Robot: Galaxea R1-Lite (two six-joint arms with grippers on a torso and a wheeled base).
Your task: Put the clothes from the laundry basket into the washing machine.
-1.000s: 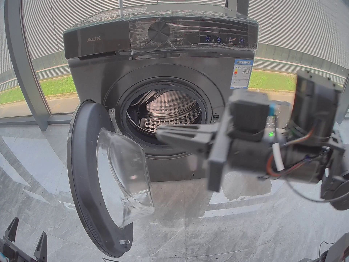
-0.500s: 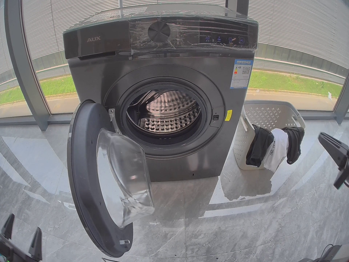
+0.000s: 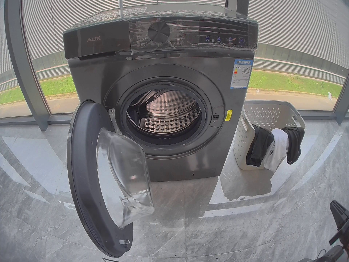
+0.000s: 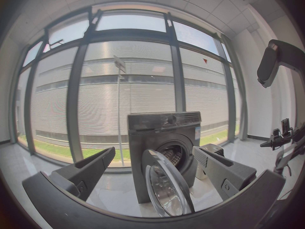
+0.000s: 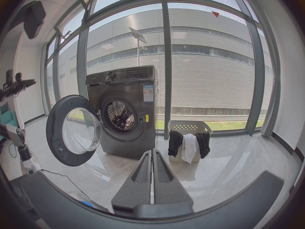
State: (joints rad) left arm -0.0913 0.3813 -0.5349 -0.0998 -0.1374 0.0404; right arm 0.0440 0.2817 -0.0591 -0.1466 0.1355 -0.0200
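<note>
Right gripper (image 5: 152, 152), clenched and empty, is the nearer one to the clothes (image 5: 189, 145) draped over the laundry basket (image 5: 190, 126), right of the washing machine (image 5: 127, 89).

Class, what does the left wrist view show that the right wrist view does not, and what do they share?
Left wrist view's own: the left gripper, open wide. Right wrist view's own: the right gripper, shut on nothing, and black and white clothes draped over the laundry basket's rim. Shared: the washing machine with its round door swung open.
</note>
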